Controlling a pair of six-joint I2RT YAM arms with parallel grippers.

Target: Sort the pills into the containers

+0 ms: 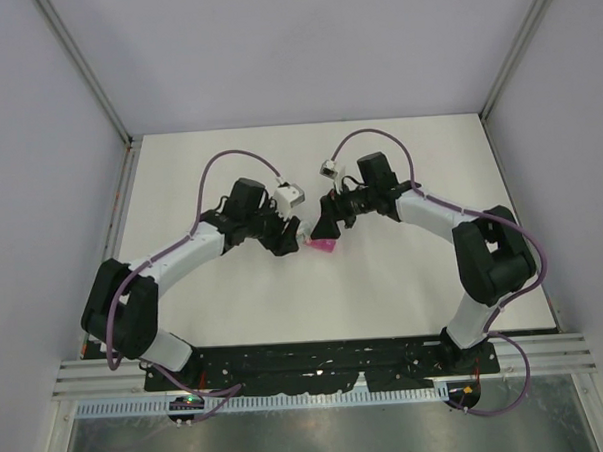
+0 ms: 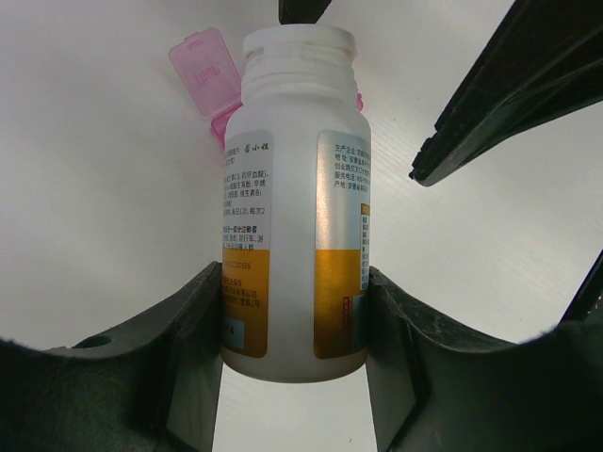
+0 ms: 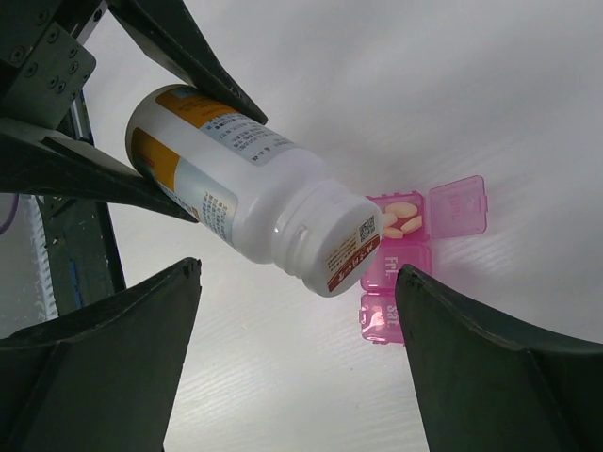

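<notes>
The pink pill box lies on the white table, also in the top view. One compartment is open with its lid flipped back, and a few pale oblong pills lie in it. The compartments marked Fri and Sat are shut. My left gripper is shut on the white bottle with the orange label. It holds the bottle tilted, mouth end just over the open compartment. My right gripper is open and empty, close beside the bottle and above the box.
Both grippers meet at the middle of the white table, left and right. A finger of the right gripper shows close to the bottle. Grey walls enclose the table on three sides.
</notes>
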